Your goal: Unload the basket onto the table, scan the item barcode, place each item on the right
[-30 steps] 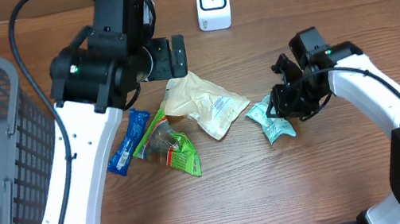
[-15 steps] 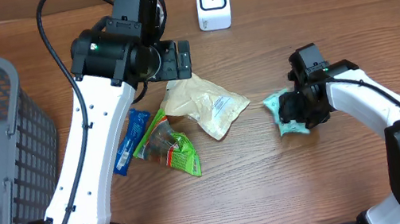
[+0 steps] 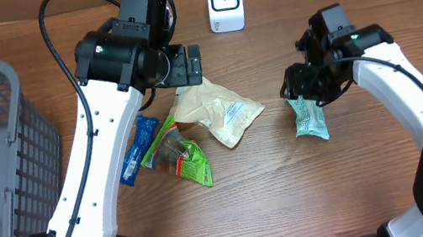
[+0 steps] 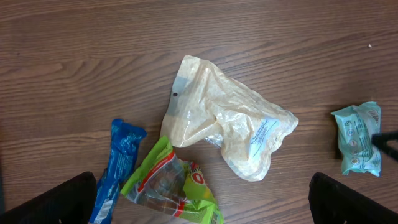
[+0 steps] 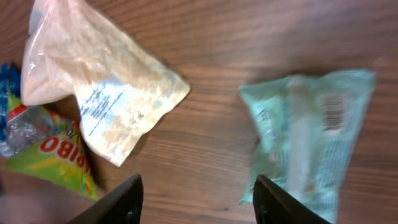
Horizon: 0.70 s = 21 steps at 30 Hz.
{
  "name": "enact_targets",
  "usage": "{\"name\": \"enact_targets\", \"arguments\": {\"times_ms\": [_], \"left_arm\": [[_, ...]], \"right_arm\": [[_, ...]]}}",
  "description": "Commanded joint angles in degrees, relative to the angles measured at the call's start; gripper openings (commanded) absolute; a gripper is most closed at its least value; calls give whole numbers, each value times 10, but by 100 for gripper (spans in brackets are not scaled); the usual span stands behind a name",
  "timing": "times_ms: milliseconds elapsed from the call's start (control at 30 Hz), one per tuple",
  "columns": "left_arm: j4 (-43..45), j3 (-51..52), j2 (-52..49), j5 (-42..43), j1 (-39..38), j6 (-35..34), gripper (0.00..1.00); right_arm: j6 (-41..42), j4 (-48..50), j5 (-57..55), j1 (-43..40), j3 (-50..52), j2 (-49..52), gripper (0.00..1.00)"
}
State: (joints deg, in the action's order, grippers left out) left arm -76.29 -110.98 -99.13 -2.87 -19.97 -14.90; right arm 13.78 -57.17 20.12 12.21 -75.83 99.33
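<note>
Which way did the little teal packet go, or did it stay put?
Yes, it moved. The teal packet slid right, farther from the cream bag, which stayed put.

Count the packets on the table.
4: a blue packet leftmost, a green bag beside it, a pale bag in the middle, a teal packet at right. More may hide under them.

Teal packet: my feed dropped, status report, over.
Left gripper open, near cream bag. Right gripper open, above teal packet. Packet flat on table, barcode up. Nothing between it and scanner.
</note>
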Motion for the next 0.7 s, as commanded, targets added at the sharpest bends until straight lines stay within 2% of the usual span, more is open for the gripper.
{"name": "enact_targets", "arguments": {"times_ms": [0,167,300,400,500,600,667], "left_arm": [[1,0,-5,-7,2,-1,100],[1,0,-5,-7,2,-1,100],[1,0,-5,-7,2,-1,100],[1,0,-5,-7,2,-1,100],[1,0,-5,-7,2,-1,100],[1,0,-5,-7,2,-1,100],[1,0,-5,-7,2,-1,100]], "right_arm": [[-4,31,21,21,50,-2,57],[-20,83,3,32,131,-2,58],[-8,38,-186,20,147,-2,58],[29,39,-242,-2,140,-2,56],[30,59,-201,-34,110,-2,53],[-13,29,-84,-57,39,-3,52],[-56,-14,-50,-78,-20,-3,58]]}}
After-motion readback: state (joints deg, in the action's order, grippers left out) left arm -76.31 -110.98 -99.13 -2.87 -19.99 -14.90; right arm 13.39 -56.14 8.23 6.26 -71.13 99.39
